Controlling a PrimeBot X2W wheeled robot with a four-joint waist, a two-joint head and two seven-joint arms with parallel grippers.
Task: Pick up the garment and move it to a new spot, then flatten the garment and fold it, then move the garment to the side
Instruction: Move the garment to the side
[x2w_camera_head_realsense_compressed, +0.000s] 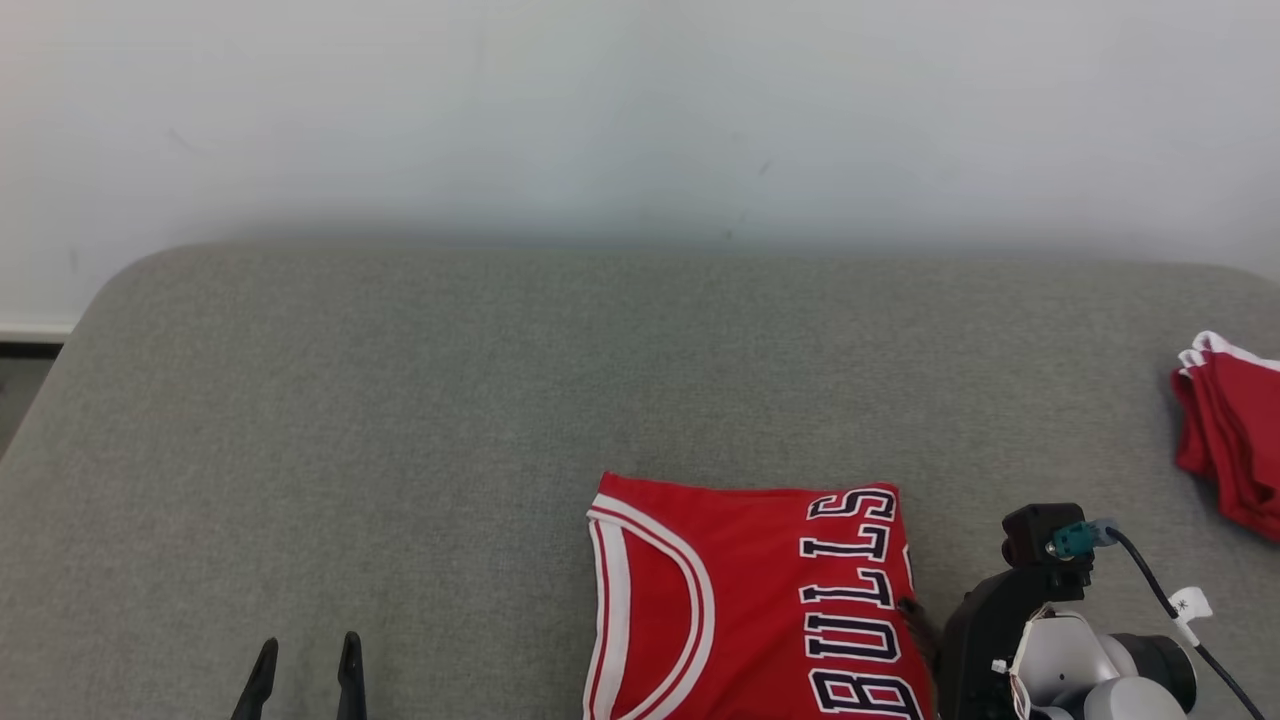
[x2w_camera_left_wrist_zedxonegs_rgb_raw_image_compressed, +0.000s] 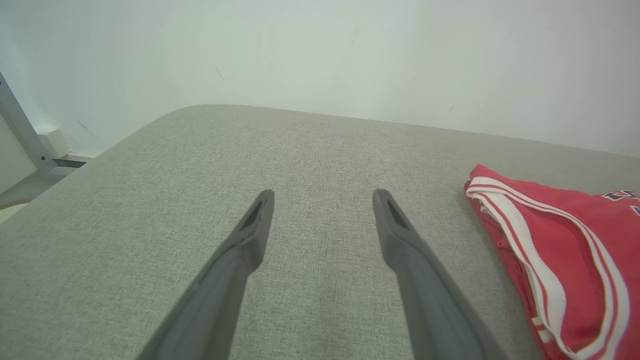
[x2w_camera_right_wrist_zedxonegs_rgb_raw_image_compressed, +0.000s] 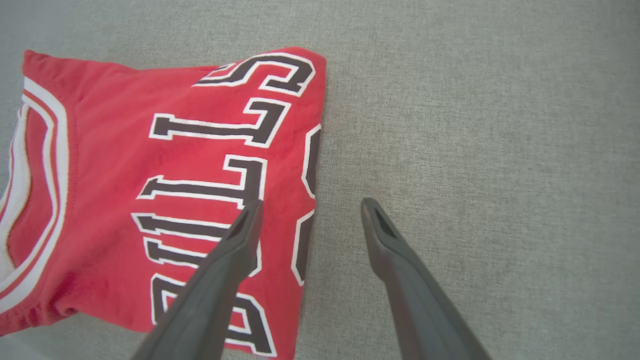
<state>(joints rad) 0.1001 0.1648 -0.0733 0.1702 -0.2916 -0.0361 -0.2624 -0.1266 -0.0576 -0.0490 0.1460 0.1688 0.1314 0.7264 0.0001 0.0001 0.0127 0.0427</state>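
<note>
One jersey (x2w_camera_head_realsense_compressed: 750, 590); left claw (x2w_camera_head_realsense_compressed: 309, 648), right claw (x2w_camera_right_wrist_zedxonegs_rgb_raw_image_compressed: 311, 205) spread.

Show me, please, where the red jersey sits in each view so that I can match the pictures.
Head view: jersey at the bottom edge, right of centre.
Left wrist view: at the right edge, lower half.
Right wrist view: across the left half.
Shared landmark: its white trim, lying on the grey cushion.

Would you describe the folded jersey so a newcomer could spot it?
On the grey cushion, look at the near edge, right of centre. The jersey lies flat there; unlike the red pile far right, it shows BULLS lettering.
</note>
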